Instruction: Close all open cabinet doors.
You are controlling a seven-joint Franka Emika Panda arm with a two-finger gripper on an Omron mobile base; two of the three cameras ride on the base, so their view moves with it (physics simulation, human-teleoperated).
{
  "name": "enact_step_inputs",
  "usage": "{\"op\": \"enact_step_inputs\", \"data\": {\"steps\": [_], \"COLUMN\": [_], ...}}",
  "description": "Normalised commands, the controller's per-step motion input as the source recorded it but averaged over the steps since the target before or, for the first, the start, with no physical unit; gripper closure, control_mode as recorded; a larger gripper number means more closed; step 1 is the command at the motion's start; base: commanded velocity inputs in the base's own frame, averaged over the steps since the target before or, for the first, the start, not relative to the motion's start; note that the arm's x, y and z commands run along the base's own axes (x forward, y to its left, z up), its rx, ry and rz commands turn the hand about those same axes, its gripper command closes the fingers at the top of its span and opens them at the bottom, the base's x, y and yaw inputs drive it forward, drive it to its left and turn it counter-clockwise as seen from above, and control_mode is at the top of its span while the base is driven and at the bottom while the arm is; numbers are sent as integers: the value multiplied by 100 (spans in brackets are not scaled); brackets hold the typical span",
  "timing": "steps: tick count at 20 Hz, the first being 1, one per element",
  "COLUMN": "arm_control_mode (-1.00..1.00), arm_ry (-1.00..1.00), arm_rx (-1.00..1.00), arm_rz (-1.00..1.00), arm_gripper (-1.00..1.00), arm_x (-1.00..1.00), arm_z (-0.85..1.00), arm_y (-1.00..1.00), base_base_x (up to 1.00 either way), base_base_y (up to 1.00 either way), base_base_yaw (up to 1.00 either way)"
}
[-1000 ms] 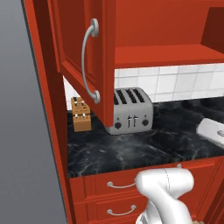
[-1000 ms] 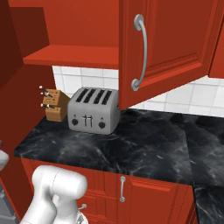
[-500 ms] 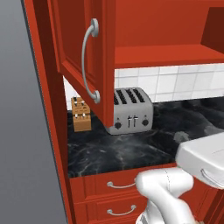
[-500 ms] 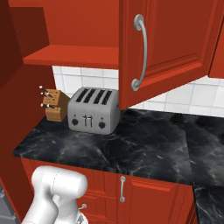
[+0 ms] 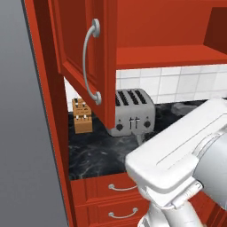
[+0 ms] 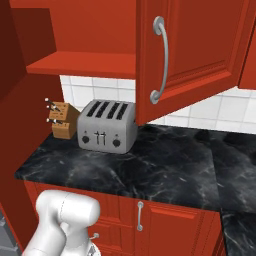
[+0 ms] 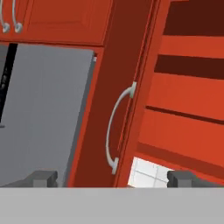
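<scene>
While the white arm (image 5: 186,155) fills the lower right of the left base view, the open cabinet door (image 5: 84,57) hangs swung out from the wall cabinet above the left end of the black marble worktop (image 6: 150,170). Its raised panel and curved silver handle (image 5: 90,62) face outward, and its lower edge stands over the worktop's left part, in front of the toaster (image 6: 107,125). Behind the door the red shelf (image 6: 80,62) of the cabinet lies bare to sight. From the hand view, the door (image 7: 118,96) appears edge-on straight ahead of the tool (image 7: 112,177), with the handle (image 7: 114,131) just above and between the two finger tips (image 7: 43,177), apart from them and not touched. Those tips stand wide apart, near the view's two sides, with nothing between them. A grey appliance front (image 7: 43,113) lies to the left of the door there. On the worktop's rear left corner a wooden knife block (image 6: 61,120) sits just beside the toaster.
</scene>
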Motion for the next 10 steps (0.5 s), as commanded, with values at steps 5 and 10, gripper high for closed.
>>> {"op": "enact_step_inputs", "data": {"steps": [5,10], "arm_control_mode": [-100,-100], "arm_ry": [0,0], "arm_rx": [-30,-25], "arm_rz": [-6,-2], "arm_gripper": [-100,-100], "arm_x": [11,23], "arm_z": [20,-3], "arm_y": [42,20], "base_base_x": [0,0], "base_base_y": [0,0], "base_base_yaw": [0,0]}}
